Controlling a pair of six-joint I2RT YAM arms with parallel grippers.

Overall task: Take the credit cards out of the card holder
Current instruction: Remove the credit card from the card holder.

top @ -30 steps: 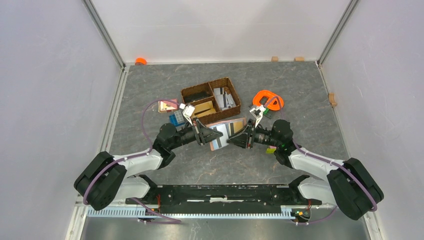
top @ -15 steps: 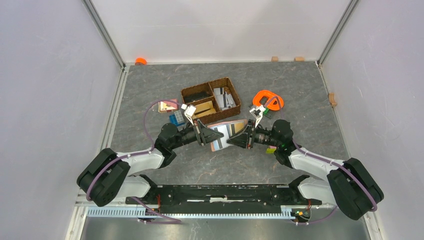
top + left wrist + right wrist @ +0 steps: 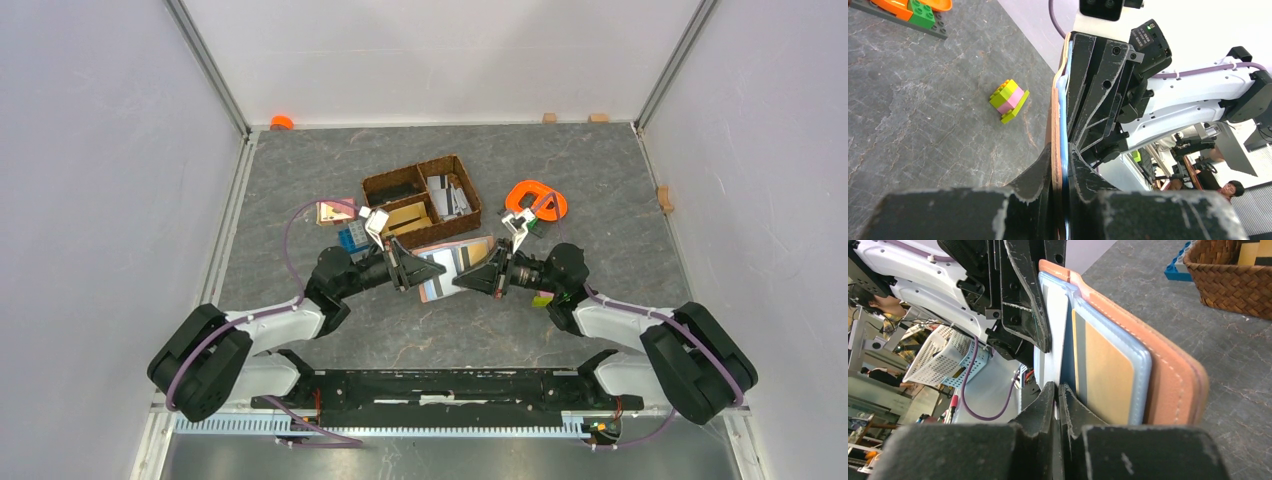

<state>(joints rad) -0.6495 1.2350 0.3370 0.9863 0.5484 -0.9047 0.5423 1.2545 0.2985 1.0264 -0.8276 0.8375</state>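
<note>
Card holder (image 3: pixel 1168 370) is held upright in mid-air above the grey, marble-veined worktop (image 3: pixel 600 180), between the two arms and just in front of the woven basket (image 3: pixel 468 195).

- Cover: salmon-brown, leather-like, smooth, with pale stitching along a rounded edge.
- Inside: pale blue glossy sleeves (image 3: pixel 1140 365) with rounded corners. A tan card with a grey stripe (image 3: pixel 1103 370) is seated in one of them.
- Left pincer (image 3: pixel 1060 152): clenched on one edge of the card holder. The brown cover and a blue sleeve edge are seen pressed between the scuffed black fingers.
- Right pincer (image 3: pixel 1055 387): closed from the opposite side, jaws nearly together on the lower edge of a thin, flat, whitish credit card (image 3: pixel 1053 330) standing in the nearest sleeve. It cannot be told whether the sleeve film is caught along with it.
- Basket: dark brown wicker, rectangular and divided, with flat grey and tan pieces lying in its compartments.
- A blue studded block (image 3: pixel 352 238) is noted beside the basket's left corner.
- An orange ring-shaped piece (image 3: pixel 535 198) lies to the basket's right.
- A small stack of yellow-green and pink bricks (image 3: pixel 1009 100) rests on the worktop near the right arm.
</note>
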